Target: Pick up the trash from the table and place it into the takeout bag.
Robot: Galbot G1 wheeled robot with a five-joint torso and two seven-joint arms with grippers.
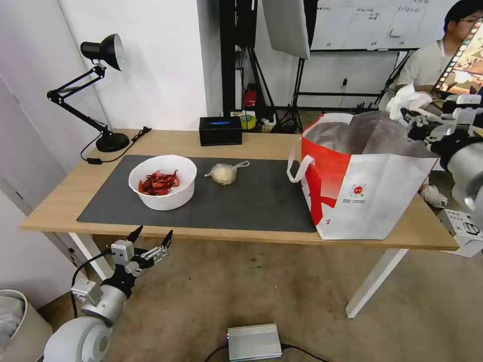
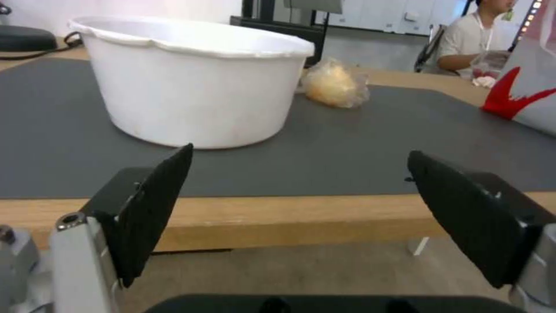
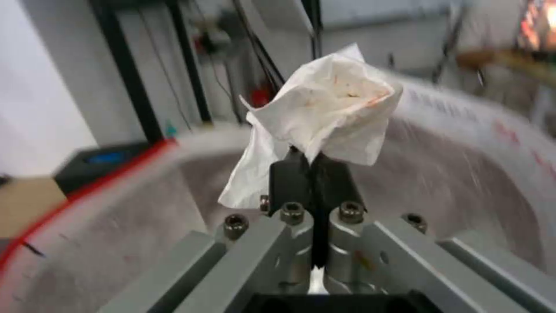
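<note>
The right gripper (image 3: 312, 167) is raised over the open top of the takeout bag (image 1: 362, 201), near the bag's far right corner. Its two black fingers (image 3: 289, 174) are pressed together on the crumpled white tissue (image 3: 324, 108). The lower fold of the tissue sits between the fingers, and the rest of the tissue stands out past the fingertips, with faint orange marks on it. In the right wrist view the silver lining of the bag lies below and around the tissue. In the head view the tissue (image 1: 408, 102) is above the rim of the bag, not inside it.

The left gripper (image 1: 151, 240) hangs low in front of the near edge of the bench (image 1: 60, 201), just above the level of the top. Its fingers (image 2: 153, 208) are wide apart and hold nothing. The white bowl (image 1: 162, 182) with red crayfish shells stands on the dark grey mat (image 1: 261, 201), beyond this gripper and not touching it. The small knotted clear bag (image 1: 224, 173) lies on the mat just beside the bowl, between the bowl and the takeout bag. The takeout bag stands upright on the right part of the bench, partly on the mat.
</note>
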